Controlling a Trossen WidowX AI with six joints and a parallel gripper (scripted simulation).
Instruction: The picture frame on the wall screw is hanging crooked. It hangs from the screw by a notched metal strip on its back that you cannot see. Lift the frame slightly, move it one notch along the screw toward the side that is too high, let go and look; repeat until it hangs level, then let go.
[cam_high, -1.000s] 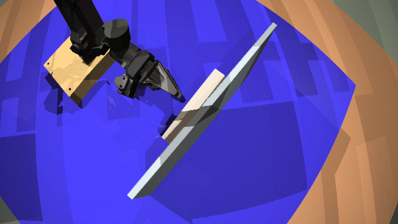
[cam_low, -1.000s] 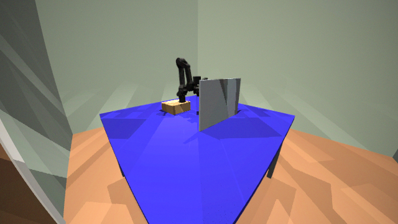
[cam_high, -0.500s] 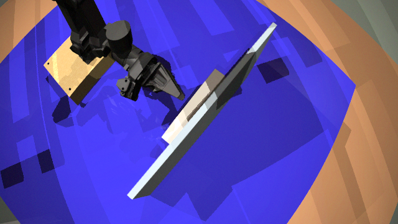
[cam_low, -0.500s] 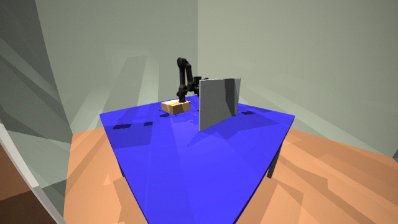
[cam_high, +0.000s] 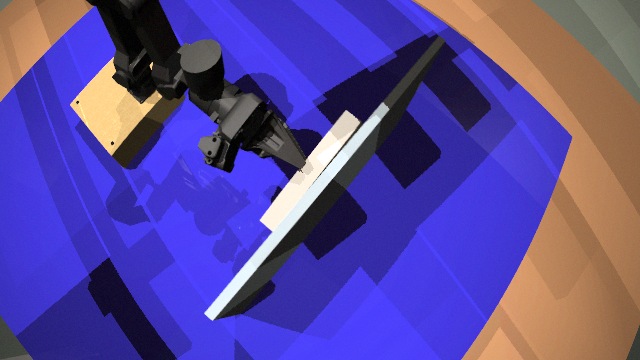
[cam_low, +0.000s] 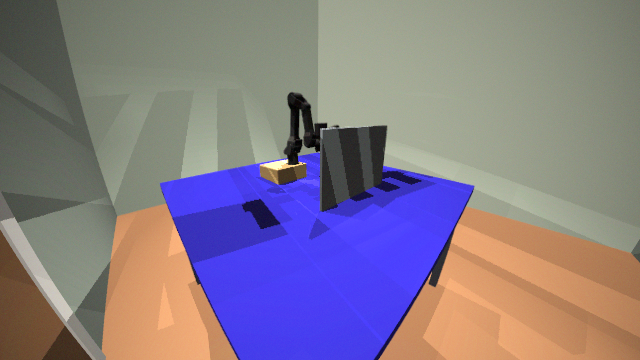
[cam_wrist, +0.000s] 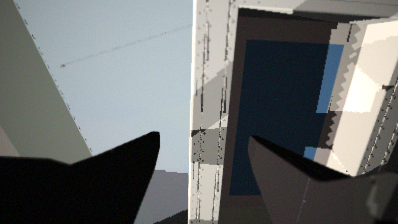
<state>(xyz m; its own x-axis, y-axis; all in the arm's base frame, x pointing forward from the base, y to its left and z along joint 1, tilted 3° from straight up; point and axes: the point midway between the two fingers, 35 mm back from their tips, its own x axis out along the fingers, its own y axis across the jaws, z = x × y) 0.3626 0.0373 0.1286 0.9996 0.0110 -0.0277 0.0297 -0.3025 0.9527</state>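
Observation:
The picture frame (cam_high: 285, 205) (cam_wrist: 207, 60) is cream with a dark and blue picture. It hangs on the front of the upright pale panel (cam_high: 250, 270) (cam_low: 352, 165) (cam_wrist: 125, 90). In the wrist view its near side bar is not parallel to the panel's slanting edge; how far it is off level is hard to tell. The screw and notched strip are hidden. My gripper (cam_high: 303, 169) (cam_wrist: 204, 140) is open at the frame. In the wrist view the side bar shows between the fingertips, one to its left, one over the picture. Contact cannot be made out.
The arm's wooden base block (cam_high: 110, 110) (cam_low: 282, 172) stands on the blue table (cam_high: 75, 210) (cam_low: 300, 300), on the gripper's side of the panel. The panel hides the gripper in the exterior view. Dark shadows cross the table and panel.

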